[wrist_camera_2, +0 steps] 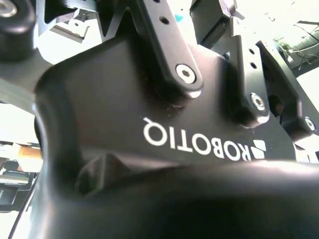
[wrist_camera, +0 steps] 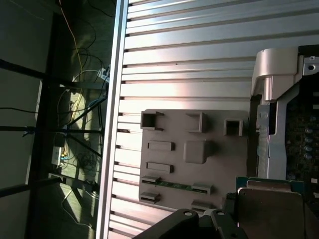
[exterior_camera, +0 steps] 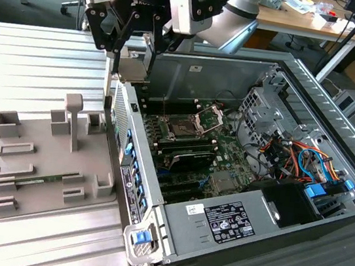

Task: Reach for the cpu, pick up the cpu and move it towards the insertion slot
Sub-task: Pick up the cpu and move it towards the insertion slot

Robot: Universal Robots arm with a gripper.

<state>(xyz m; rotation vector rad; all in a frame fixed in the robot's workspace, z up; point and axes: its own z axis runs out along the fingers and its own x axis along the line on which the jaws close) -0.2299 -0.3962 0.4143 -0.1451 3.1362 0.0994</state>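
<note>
My gripper [exterior_camera: 131,72] hangs above the back left corner of the open computer case, between the grey tray [exterior_camera: 38,186] and the motherboard. It is shut on the cpu [exterior_camera: 134,67], a thin square plate held flat between the black fingers. In the first wrist view the cpu [wrist_camera: 271,209] shows its silvery face with a green edge, over the case's rim. The insertion slot [exterior_camera: 181,129] lies lower and toward the exterior view's right, its dark square centre bare and its shiny metal frame [exterior_camera: 209,119] hinged up. The second wrist view shows the gripper's black body [wrist_camera_2: 164,124] close up.
The grey tray [wrist_camera: 219,164] carries raised blocks and a green memory stick [exterior_camera: 32,181]. The case's side wall [exterior_camera: 130,166] stands between tray and board. A drive cage [exterior_camera: 260,108], coloured cables [exterior_camera: 300,157] and a power supply [exterior_camera: 231,220] fill the case's right. A ribbed metal table [exterior_camera: 34,66] lies beneath.
</note>
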